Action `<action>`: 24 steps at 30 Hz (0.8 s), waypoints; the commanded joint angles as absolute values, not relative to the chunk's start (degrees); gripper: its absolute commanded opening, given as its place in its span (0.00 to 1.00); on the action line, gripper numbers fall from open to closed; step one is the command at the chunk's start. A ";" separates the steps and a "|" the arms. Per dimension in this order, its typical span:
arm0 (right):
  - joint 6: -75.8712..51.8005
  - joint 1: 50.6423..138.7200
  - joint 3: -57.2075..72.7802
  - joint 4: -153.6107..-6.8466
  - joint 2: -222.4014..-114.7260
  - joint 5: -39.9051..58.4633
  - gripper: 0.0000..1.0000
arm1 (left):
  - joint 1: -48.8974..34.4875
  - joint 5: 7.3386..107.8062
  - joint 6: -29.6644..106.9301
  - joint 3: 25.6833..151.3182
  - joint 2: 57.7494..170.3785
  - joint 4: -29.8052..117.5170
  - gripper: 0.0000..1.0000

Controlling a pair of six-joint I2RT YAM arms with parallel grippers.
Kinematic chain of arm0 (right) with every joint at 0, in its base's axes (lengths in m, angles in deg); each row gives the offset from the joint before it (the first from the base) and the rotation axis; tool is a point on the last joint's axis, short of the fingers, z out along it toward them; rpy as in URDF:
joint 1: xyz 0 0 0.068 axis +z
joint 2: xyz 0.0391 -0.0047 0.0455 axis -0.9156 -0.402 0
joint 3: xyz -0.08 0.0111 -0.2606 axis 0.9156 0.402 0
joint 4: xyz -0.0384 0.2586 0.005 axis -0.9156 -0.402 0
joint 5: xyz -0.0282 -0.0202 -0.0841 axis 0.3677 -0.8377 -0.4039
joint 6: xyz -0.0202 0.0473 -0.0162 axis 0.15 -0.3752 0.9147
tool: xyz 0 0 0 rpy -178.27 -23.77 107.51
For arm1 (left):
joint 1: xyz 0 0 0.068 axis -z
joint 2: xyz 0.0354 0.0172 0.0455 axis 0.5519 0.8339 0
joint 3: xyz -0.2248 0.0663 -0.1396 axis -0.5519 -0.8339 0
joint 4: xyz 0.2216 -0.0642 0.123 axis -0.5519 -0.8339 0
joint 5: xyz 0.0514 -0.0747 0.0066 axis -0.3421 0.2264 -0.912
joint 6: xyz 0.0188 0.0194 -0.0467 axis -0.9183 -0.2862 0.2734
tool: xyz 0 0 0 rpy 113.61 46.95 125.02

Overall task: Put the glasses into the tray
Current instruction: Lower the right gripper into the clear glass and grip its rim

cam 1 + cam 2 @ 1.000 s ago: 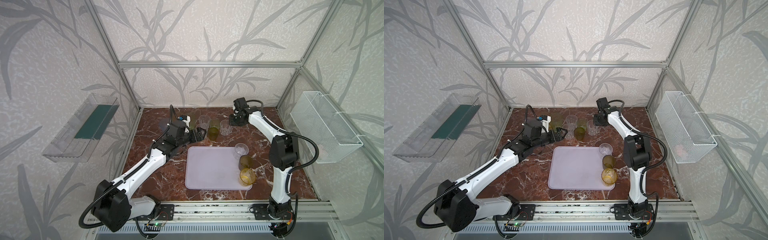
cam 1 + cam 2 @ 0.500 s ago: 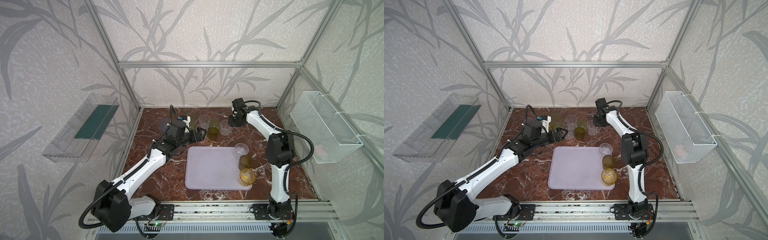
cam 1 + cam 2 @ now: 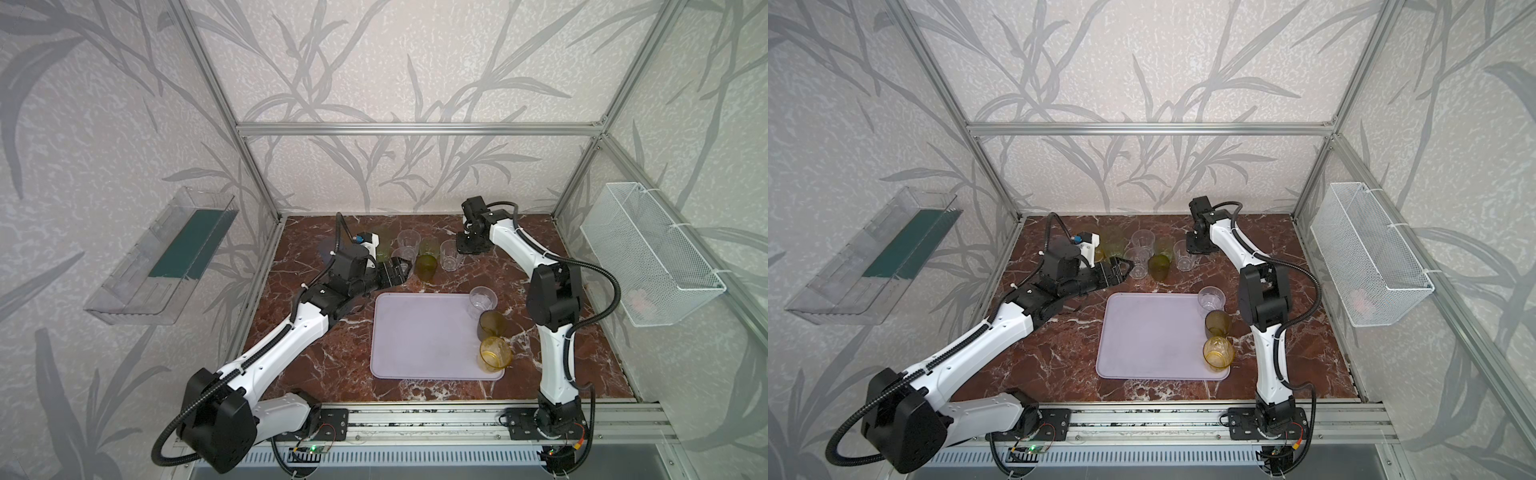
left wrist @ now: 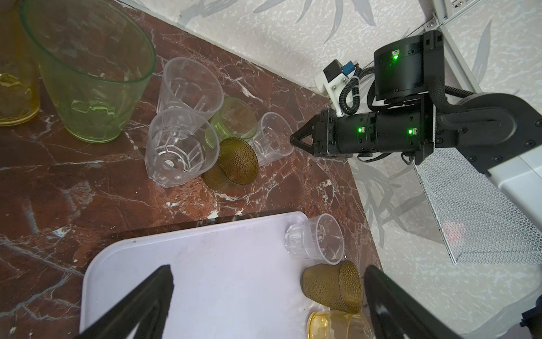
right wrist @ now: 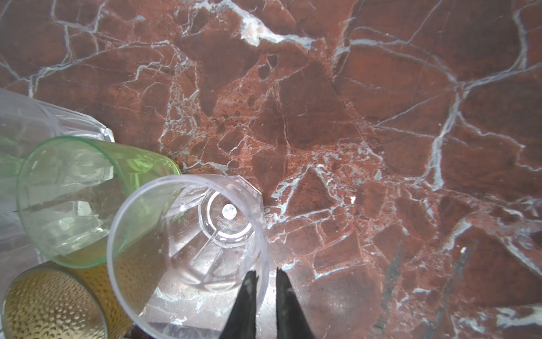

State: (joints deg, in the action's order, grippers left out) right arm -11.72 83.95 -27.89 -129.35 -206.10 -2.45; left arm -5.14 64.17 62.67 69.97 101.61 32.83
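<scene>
— How is the right gripper set?
— Its two black fingertips straddle the rim of a clear faceted plastic tumbler, one inside the mouth and one outside. The thin wall sits in the narrow slot between them. Whether they press that wall, I cannot tell.
— Which way does that tumbler point?
— Upright: long axis vertical, mouth up, base on the red-brown marble tabletop. In both top views it is the rightmost of a cluster at the back of the table.
— What stands round it?
— Just beside it are a light green see-through tumbler and a dark olive-brown dimpled tumbler, both mouth up. Further left are two more clear tumblers, also upright.
— The left gripper?
— Its jaws are spread wide with nothing between them. It hangs at the left end of the cluster, near the back left corner of the flat pale lilac rectangular tray.
— Where is the tray, and what is in it?
— It lies flat at the middle front of the table, between the arms. Three glasses stand in a row along its right edge, each with its long axis vertical and mouth up. A small clear faceted glass is at the back corner, an olive-brown glass in the middle and an amber-yellow glass nearest the front.
</scene>
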 commanded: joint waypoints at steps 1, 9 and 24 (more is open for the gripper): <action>-11.01 83.70 -30.18 -132.17 -207.58 -4.28 0.14 | -5.37 63.85 63.45 68.89 99.97 34.19 0.99; -11.30 83.73 -31.89 -133.26 -209.44 -3.89 0.11 | -5.31 63.76 63.16 68.16 98.95 33.65 0.99; -11.22 83.72 -35.30 -135.79 -211.73 -4.70 0.11 | -5.35 62.88 63.36 66.56 97.49 33.49 0.99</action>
